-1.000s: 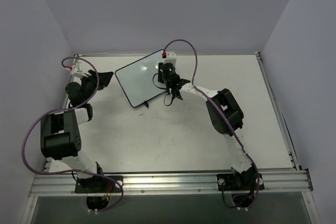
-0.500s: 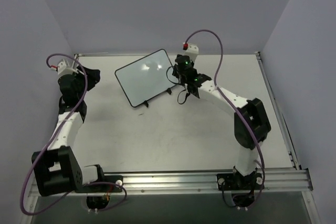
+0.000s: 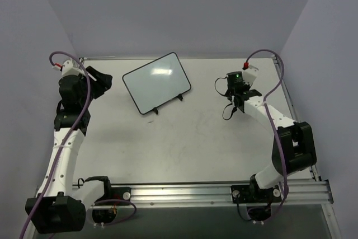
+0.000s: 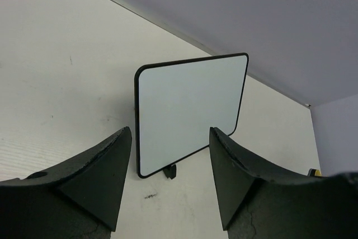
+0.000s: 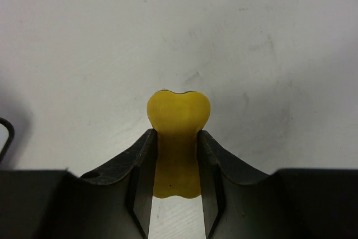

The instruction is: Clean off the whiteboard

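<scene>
The whiteboard (image 3: 156,82) stands tilted on two small black feet at the back middle of the table, and its face is blank. It also shows in the left wrist view (image 4: 187,104). My left gripper (image 3: 104,80) is open and empty, well left of the board and pointing at it; in its own view (image 4: 170,131) the jaws stand wide apart. My right gripper (image 3: 231,104) is well right of the board, over bare table. In the right wrist view it (image 5: 176,135) is shut on a small yellow eraser block (image 5: 179,110), squeezed between the fingers.
The white table (image 3: 184,138) has a metal rail (image 3: 184,191) along its near edge and grey walls on three sides. Purple cables loop from both wrists. Faint dark smudges mark the table in front of the board (image 4: 150,196).
My right gripper has swung from the board's right edge far out to the right, with the eraser. My left arm has stretched out and its gripper has drawn slightly left.
</scene>
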You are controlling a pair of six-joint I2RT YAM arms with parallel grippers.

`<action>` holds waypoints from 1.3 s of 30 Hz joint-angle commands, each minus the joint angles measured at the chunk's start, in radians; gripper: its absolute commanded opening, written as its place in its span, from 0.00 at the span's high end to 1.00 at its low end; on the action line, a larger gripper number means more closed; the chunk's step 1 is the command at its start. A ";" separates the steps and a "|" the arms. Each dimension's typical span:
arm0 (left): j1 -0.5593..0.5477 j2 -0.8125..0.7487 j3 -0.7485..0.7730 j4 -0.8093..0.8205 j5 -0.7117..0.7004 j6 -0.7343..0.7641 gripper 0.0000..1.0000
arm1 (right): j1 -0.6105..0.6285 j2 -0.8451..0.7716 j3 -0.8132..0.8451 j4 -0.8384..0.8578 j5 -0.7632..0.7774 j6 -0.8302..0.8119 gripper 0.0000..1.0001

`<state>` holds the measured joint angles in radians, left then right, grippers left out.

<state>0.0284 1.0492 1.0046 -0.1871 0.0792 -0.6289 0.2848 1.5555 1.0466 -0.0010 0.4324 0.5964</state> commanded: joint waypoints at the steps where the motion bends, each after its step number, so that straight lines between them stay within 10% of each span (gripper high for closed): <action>1: -0.001 -0.046 0.090 -0.104 0.033 0.046 0.33 | -0.001 0.021 -0.034 -0.018 0.003 0.045 0.92; 22: 0.001 -0.075 0.101 -0.141 0.044 0.109 0.32 | -0.016 0.115 -0.069 0.064 -0.011 0.072 0.32; 26: 0.002 -0.090 0.104 -0.146 0.047 0.112 0.32 | -0.015 0.049 -0.054 0.038 -0.011 0.053 0.01; 39: -0.002 -0.112 0.141 -0.230 0.109 0.156 0.31 | 0.085 -0.250 0.059 -0.062 -0.004 -0.096 0.00</action>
<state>0.0277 0.9642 1.0977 -0.3752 0.1543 -0.5121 0.3214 1.3869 1.0500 -0.0200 0.3897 0.5655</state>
